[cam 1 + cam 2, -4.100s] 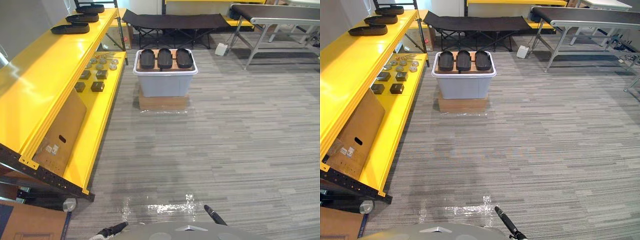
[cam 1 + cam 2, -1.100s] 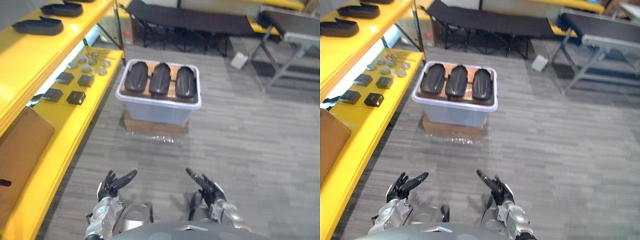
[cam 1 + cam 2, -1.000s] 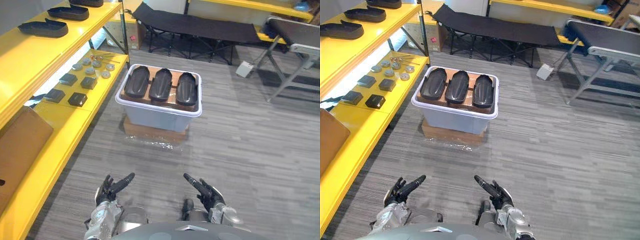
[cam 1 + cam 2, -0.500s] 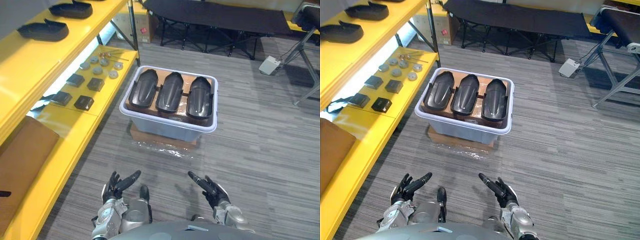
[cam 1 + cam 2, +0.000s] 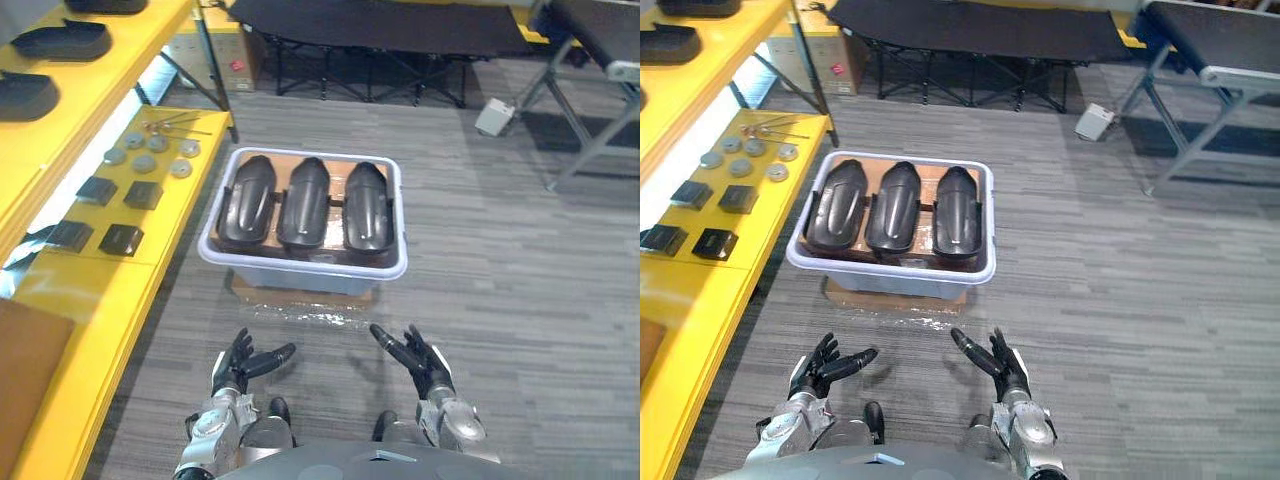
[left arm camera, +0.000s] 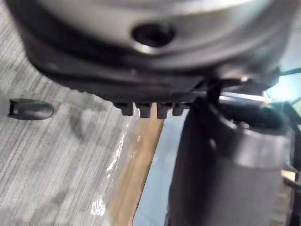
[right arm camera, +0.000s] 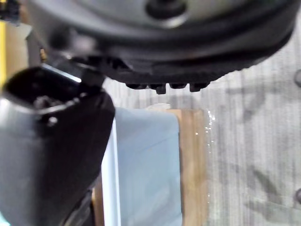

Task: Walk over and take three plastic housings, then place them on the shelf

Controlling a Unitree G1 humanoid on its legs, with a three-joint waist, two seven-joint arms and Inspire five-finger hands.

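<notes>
Three black plastic housings lie side by side in a pale grey bin: the left housing, the middle housing and the right housing. The bin rests on a flat brown box on the floor. My left hand and right hand are held out low in front of me, fingers straight, both open and empty, short of the bin. More black housings lie on the yellow shelf's upper level at the far left.
The yellow shelf runs along my left; its lower level holds small black blocks and grey discs. A black folding cot stands behind the bin. A metal table's legs and a white box are far right.
The camera has moved closer to the bin, which now sits more squarely ahead. Both hands stay raised and open, now nearer the bin's front.
</notes>
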